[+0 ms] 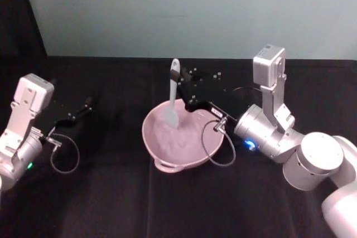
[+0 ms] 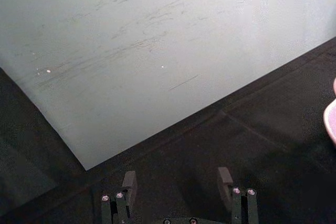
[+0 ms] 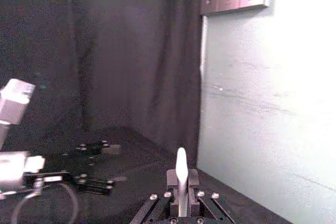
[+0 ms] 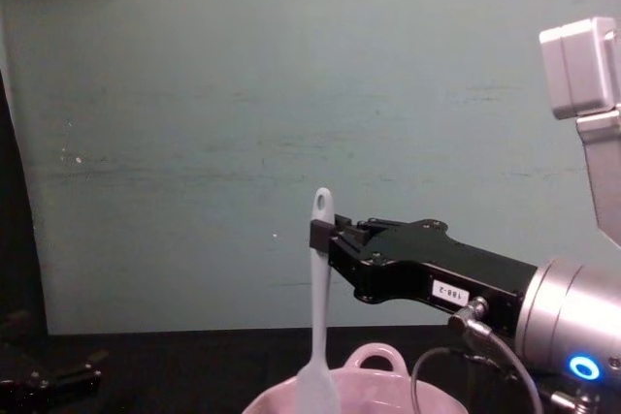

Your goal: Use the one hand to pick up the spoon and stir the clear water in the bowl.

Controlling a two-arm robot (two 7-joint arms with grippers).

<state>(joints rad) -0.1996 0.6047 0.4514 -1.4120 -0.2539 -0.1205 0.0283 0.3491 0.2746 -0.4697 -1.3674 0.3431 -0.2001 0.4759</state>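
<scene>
My right gripper (image 1: 177, 77) is shut on the upper handle of the white spoon (image 1: 172, 97), which stands nearly upright with its scoop down inside the pale pink bowl (image 1: 184, 160). In the chest view the black right gripper (image 4: 320, 234) pinches the spoon (image 4: 318, 307) just below the hole at its end, above the bowl's rim (image 4: 376, 360). The spoon's handle tip (image 3: 181, 167) pokes up between the right gripper's fingers in the right wrist view. The clear water itself is not discernible. My left gripper (image 2: 178, 184) is open and empty, parked at the left (image 1: 86, 104).
A black cloth (image 1: 111, 193) covers the table, and a pale green wall (image 1: 195, 9) stands behind it. A cable loop (image 1: 215, 146) from the right wrist hangs over the bowl's right rim. The bowl's edge (image 2: 331, 121) shows in the left wrist view.
</scene>
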